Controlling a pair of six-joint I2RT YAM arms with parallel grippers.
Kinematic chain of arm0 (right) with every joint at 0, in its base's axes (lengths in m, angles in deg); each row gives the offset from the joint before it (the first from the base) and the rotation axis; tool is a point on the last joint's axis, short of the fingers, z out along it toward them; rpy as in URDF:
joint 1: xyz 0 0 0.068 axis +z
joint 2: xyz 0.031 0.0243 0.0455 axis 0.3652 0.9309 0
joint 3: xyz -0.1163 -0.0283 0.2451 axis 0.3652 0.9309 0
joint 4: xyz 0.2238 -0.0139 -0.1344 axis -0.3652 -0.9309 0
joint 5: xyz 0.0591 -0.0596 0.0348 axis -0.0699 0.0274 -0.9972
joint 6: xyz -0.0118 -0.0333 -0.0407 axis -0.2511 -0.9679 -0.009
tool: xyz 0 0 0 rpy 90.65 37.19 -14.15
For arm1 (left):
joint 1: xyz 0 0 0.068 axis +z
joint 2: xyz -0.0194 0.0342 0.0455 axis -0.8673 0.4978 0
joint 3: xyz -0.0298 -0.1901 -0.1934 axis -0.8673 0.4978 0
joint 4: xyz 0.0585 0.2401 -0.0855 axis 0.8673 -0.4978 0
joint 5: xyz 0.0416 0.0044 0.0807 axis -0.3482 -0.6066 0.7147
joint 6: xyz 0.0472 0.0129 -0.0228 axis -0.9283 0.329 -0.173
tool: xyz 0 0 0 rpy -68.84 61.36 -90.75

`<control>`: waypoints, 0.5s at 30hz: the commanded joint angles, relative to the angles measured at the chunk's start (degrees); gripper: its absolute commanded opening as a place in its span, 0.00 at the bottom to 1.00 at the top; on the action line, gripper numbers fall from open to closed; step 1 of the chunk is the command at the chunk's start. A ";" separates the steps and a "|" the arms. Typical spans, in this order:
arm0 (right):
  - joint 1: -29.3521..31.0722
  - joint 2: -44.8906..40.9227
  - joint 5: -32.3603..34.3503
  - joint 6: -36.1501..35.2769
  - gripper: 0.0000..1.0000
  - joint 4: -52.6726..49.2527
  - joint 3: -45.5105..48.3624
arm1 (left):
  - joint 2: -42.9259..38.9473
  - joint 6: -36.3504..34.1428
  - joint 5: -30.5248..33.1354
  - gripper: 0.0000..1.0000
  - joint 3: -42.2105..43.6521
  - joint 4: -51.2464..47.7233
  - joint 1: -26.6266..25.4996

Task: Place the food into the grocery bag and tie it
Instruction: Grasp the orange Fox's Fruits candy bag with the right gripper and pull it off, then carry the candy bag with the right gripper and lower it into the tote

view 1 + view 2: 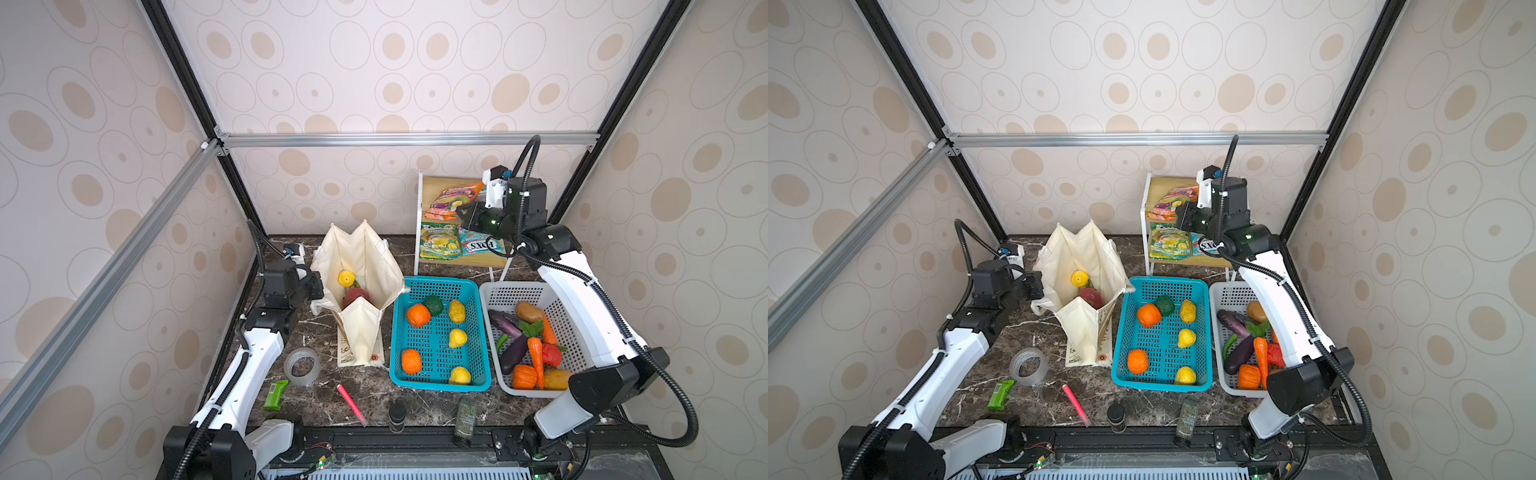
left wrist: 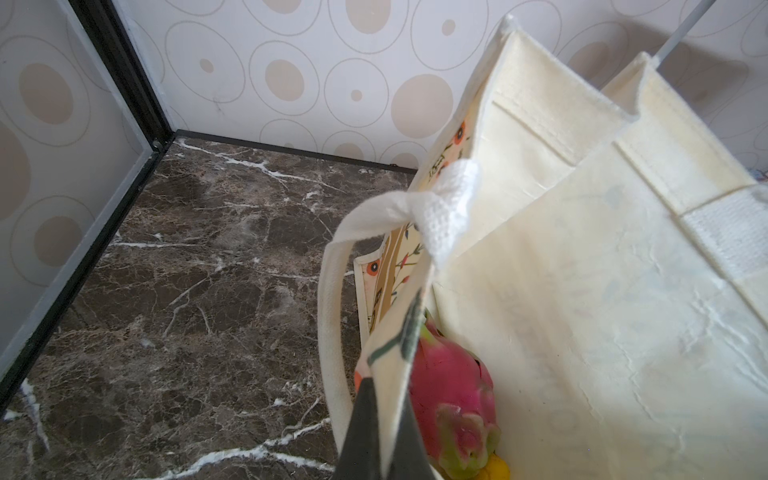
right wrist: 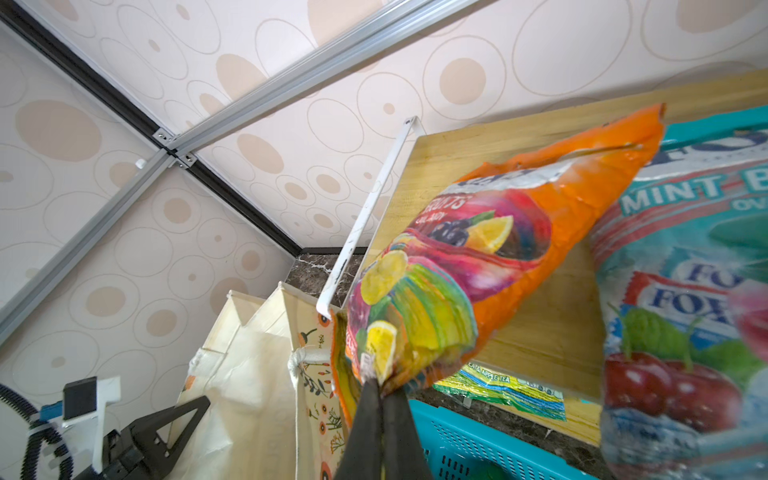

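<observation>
Only my right wrist view showed that grasp: my right gripper (image 3: 380,390) was closed tight on the bottom edge of the orange candy packet (image 3: 519,232), which slanted up over the wooden shelf (image 3: 552,332). In both top views the gripper's own body covered that edge. My left wrist view alone gave the other hold: my left gripper (image 2: 384,419) was shut on the rim of the grocery bag (image 2: 582,311), fabric pressed between the fingers, beside the white handle (image 2: 329,291).

The mint packet (image 3: 681,266) next to the orange one was blurred and cut off at the frame edge. The green packet (image 1: 437,243) was only a strip in that wrist view, yet lay plain on the shelf in both top views. Whether the orange packet was clear of the shelf I could not tell.

The bag stood open on the tabletop (image 1: 316,399), between my left arm (image 1: 257,357) and the turquoise basket (image 1: 440,281), holding the pink dragon fruit (image 1: 356,296) and a yellow citrus (image 1: 346,278). The turquoise basket held two orange fruits (image 1: 417,315), a dark green one (image 1: 433,305) and three yellow ones (image 1: 457,311). The white basket (image 1: 492,299) held eggplants (image 1: 513,353), carrots (image 1: 536,359) and a potato (image 1: 528,311), partly behind my right arm (image 1: 582,299).
</observation>
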 commanded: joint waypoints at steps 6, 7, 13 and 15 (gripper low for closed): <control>1.24 -4.05 -7.07 -0.46 0.00 2.69 -2.88 | -1.58 -0.86 0.46 0.00 -0.53 1.70 0.23; 1.48 -4.19 -7.02 -0.51 0.00 2.41 -3.29 | -1.58 -0.85 0.54 0.00 -0.56 1.70 0.25; 6.60 -4.50 -5.46 -2.03 0.00 -1.45 -6.74 | -1.58 -0.93 0.46 0.00 -0.59 1.70 0.22; 10.54 -4.39 -4.17 -3.00 0.00 -1.66 -6.73 | -1.58 -0.85 0.41 0.00 -0.50 1.70 0.23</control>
